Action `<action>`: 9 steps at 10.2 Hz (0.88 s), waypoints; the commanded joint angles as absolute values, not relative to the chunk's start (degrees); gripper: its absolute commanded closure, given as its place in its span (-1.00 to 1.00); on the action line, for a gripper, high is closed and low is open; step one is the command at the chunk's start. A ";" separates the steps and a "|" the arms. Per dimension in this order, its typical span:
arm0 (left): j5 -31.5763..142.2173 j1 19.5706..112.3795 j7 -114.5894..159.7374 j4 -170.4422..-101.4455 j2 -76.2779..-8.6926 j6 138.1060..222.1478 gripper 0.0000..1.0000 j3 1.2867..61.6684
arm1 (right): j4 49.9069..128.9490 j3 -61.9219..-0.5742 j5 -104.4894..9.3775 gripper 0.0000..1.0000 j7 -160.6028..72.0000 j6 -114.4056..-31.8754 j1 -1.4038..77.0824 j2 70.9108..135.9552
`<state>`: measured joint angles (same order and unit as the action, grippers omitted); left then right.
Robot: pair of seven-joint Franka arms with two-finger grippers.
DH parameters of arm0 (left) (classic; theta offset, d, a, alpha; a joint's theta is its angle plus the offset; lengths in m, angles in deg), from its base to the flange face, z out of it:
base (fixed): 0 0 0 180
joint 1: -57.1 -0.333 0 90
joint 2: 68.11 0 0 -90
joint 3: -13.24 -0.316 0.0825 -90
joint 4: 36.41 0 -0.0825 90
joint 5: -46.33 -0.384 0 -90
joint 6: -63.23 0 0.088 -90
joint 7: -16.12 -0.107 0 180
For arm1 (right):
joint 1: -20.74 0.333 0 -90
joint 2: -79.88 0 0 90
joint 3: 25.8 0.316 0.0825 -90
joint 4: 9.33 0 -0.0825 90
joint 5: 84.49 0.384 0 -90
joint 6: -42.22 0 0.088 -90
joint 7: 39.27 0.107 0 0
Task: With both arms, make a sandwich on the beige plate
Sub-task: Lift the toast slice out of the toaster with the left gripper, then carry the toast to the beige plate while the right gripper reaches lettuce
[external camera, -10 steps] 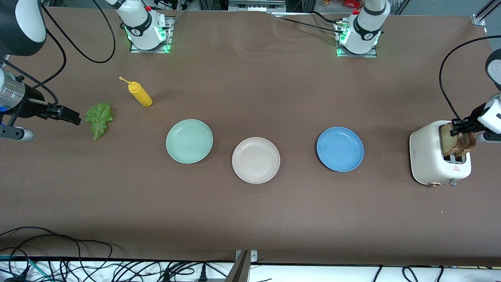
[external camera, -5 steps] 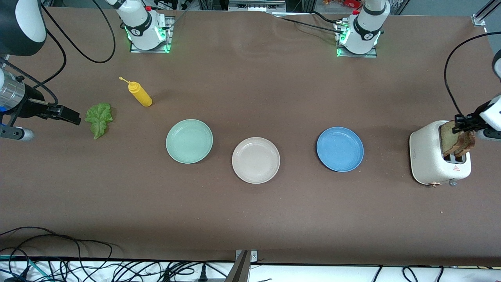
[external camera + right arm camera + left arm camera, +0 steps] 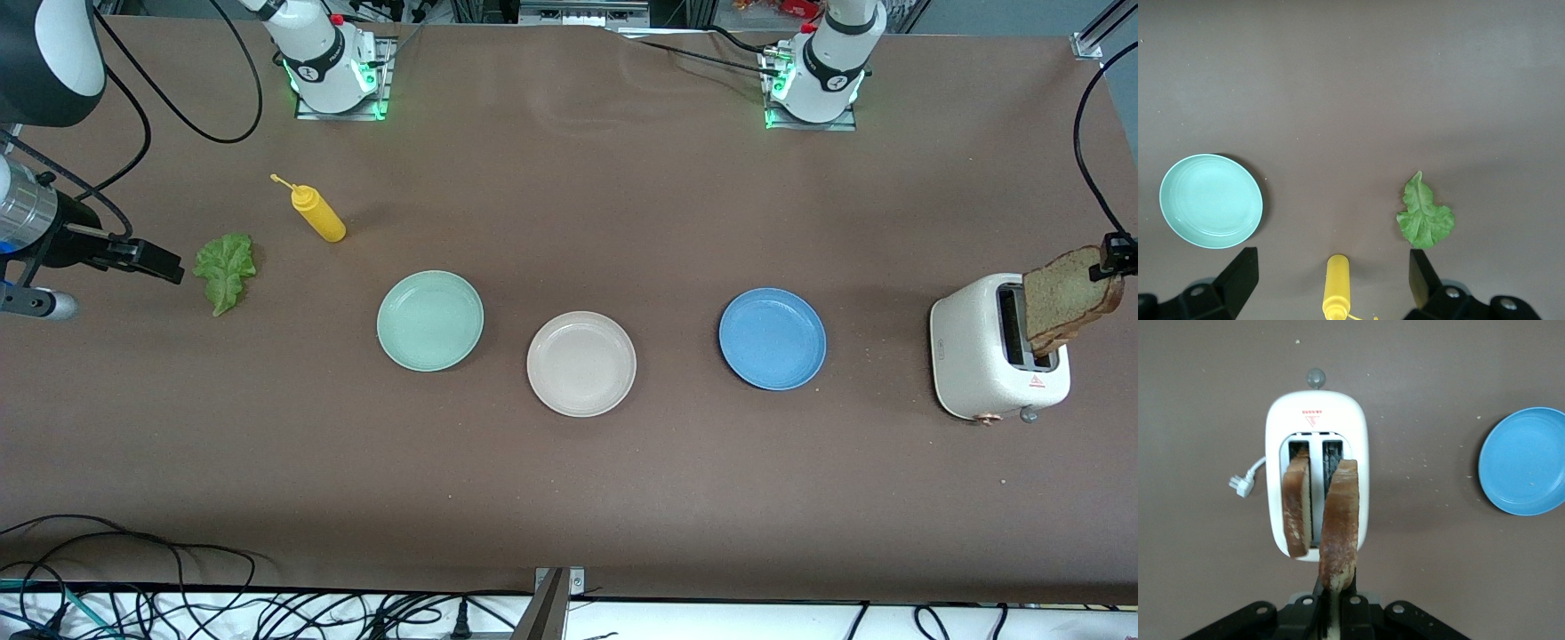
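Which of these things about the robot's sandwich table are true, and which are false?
1. The left gripper holds a bread slice above the toaster. True.
2. The beige plate already has bread on it. False: it is bare.
3. Another slice sits in the toaster. True.
4. The lettuce lies on the green plate. False: it lies on the table, toward the right arm's end.
5. The right gripper grips the yellow bottle. False: its fingers are open and hold nothing.
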<state>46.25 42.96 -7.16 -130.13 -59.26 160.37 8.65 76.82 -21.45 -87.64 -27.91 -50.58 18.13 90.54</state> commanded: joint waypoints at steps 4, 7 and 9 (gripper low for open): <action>57.98 57.51 3.51 -125.44 -56.51 149.80 1.00 9.28 | 76.71 -21.23 -87.65 -1.00 -27.84 -49.89 18.10 90.25; 75.53 64.72 13.39 -123.79 -49.86 149.89 1.00 9.28 | 76.71 -21.23 -87.57 -1.00 -27.84 -49.98 18.10 90.25; 86.27 69.03 13.40 -117.56 -42.04 150.24 1.00 9.29 | 76.80 -21.40 -87.57 -1.00 -28.28 -49.98 17.58 90.43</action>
